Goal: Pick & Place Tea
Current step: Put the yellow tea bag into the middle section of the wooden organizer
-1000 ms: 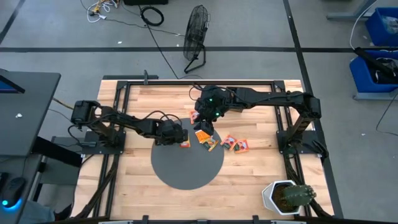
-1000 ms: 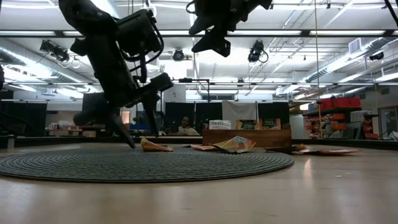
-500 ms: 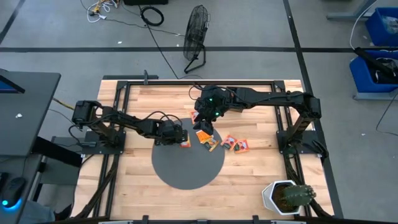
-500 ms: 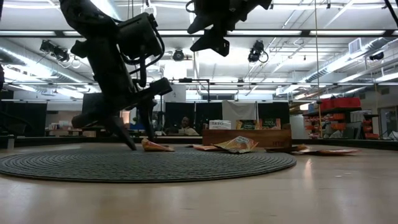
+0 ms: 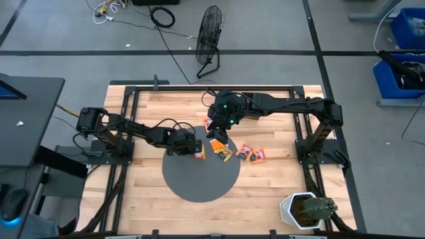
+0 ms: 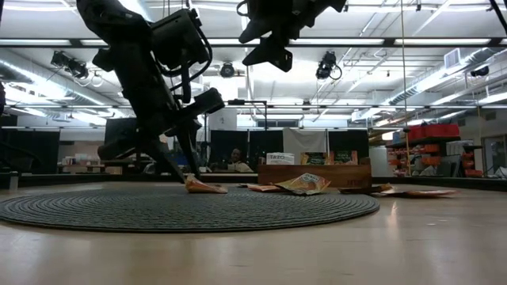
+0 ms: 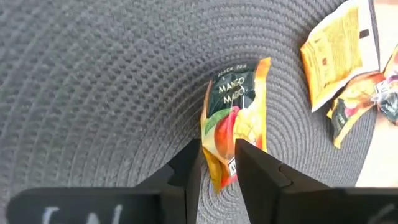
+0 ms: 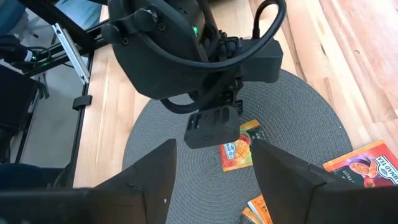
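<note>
The orange packet (image 7: pixel 235 124) reads "MANGO", seemingly "BLACK TEA" above.

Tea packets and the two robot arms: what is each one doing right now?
left gripper: low on the grey mat, astride the mango packet's end.
right gripper: raised above the packets, jaws open, empty.
mango packet: lying on the mat.
other packets: loose at the mat's edge and on the wooden table.

Orange packet (image 7: pixel 233 134), grey woven disc (image 7: pixel 99 93)

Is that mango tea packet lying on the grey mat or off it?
On it: the mango packet lies flat on the grey mat, between the left gripper fingers.
</note>
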Controlling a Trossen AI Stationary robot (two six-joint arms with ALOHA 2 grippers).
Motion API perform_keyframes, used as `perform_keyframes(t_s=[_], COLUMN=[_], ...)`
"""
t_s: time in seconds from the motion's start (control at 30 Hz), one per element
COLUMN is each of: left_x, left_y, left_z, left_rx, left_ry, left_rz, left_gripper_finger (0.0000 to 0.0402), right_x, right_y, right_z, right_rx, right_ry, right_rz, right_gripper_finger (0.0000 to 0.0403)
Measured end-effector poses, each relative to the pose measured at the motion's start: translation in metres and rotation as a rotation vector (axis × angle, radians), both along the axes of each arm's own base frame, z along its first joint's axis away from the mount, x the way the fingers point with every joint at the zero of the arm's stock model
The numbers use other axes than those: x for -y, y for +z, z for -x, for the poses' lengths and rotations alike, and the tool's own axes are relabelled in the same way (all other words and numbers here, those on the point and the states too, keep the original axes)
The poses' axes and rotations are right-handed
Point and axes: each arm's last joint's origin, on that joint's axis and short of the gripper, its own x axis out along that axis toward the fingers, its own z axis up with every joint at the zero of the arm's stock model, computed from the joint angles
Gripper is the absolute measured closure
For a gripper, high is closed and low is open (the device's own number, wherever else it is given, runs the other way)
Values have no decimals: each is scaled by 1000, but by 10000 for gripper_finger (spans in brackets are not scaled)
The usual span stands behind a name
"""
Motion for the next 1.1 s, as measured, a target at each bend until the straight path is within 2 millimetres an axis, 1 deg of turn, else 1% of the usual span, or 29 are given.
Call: perform_keyframes(t_s=[0.4,0.67,1.0,1.1], left_x=[-1,-3,-12,-13], left_y=[0,-1,-1,-1], left_z=[0,1,1,1], left_rx=[-6,-14,-22,-22], left_ry=[-15,0,8,5], left_rz=[-45,-71,-92,-94], left_gripper_finger=[278,279,280,280], right_x=[0,0,1,0], right_y=[0,0,1,1], right_z=[0,0,-1,-1], right_rx=[0,4,15,15], right_ry=[0,0,-7,-6], right_rz=[0,1,8,8], right_gripper_finger=[188,188,188,188])
